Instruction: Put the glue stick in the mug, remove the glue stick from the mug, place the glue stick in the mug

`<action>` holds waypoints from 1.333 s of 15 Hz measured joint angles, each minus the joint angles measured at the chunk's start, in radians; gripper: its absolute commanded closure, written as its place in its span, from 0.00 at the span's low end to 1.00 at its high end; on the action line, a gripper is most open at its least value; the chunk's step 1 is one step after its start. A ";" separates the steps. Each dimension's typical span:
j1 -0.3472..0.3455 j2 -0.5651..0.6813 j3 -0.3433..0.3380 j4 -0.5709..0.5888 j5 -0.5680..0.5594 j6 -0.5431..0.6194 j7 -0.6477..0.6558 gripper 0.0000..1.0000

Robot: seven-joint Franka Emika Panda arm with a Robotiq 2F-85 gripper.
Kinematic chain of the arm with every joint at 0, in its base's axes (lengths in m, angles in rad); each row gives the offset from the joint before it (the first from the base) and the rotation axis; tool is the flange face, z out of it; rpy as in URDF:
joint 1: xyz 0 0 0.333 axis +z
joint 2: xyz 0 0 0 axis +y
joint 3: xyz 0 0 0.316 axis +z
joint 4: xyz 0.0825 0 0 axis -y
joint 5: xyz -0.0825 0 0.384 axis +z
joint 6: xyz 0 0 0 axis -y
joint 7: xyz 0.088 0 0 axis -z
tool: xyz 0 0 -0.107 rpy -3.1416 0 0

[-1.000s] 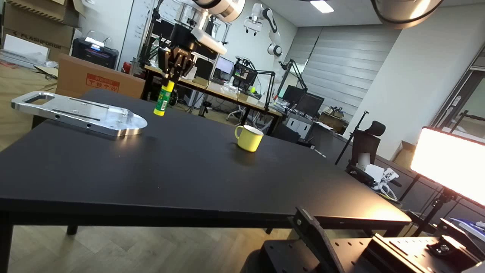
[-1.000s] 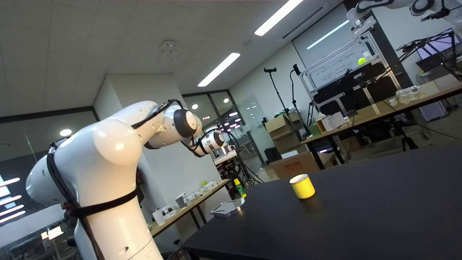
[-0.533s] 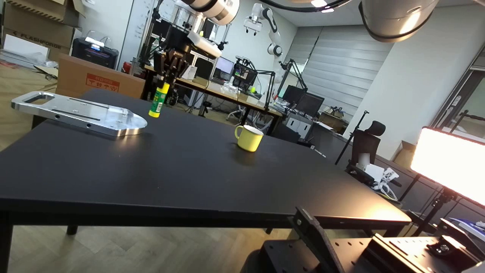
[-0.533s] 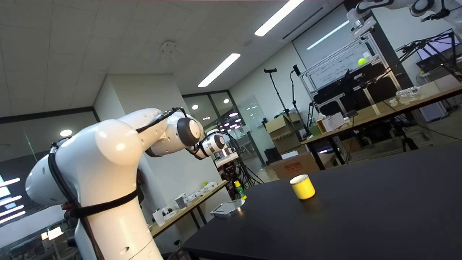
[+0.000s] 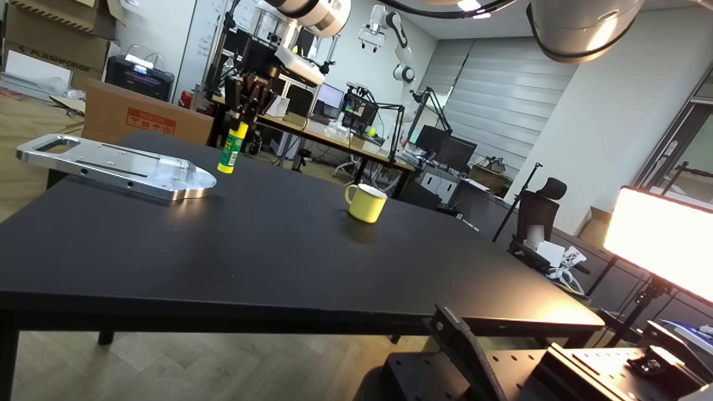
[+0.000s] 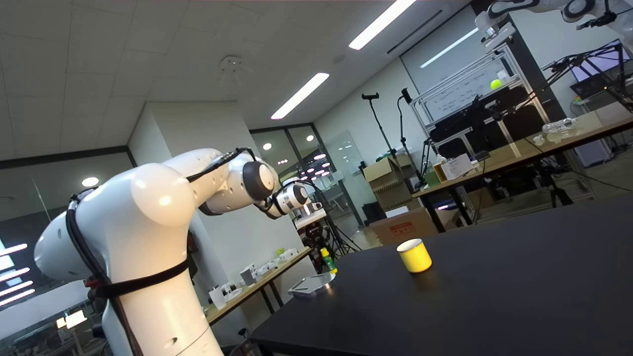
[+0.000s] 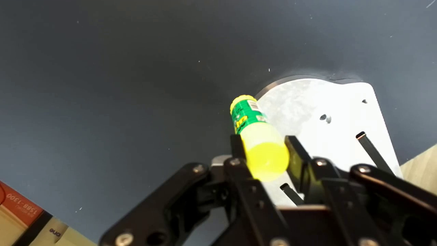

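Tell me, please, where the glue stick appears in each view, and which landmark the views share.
In an exterior view: glue stick, left, above centre.
In an exterior view: glue stick, below centre, slightly right.
In the wrist view: glue stick, right of centre.
Shared landmark: silver plate, in all three.

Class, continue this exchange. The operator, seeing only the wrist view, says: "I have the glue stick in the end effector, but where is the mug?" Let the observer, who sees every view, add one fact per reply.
Observer: The mug stands upright on the black table.
Operator: Is the glue stick over it?
Observer: No. In both exterior views they are apart, with part of the black table between them.
Operator: And the handle?
Observer: In an exterior view, it shows on the mug's picture-left side, the side of the picture where the metal plate lies.
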 measured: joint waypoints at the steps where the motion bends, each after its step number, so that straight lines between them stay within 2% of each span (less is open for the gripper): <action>1: 0.004 0.001 0.000 0.000 0.000 0.000 -0.003 0.92; 9: 0.039 0.014 0.000 0.000 -0.001 0.004 -0.021 0.92; 19: 0.044 0.032 -0.001 0.004 -0.001 0.021 -0.049 0.92; 20: 0.044 0.032 -0.001 0.005 -0.001 0.021 -0.051 0.80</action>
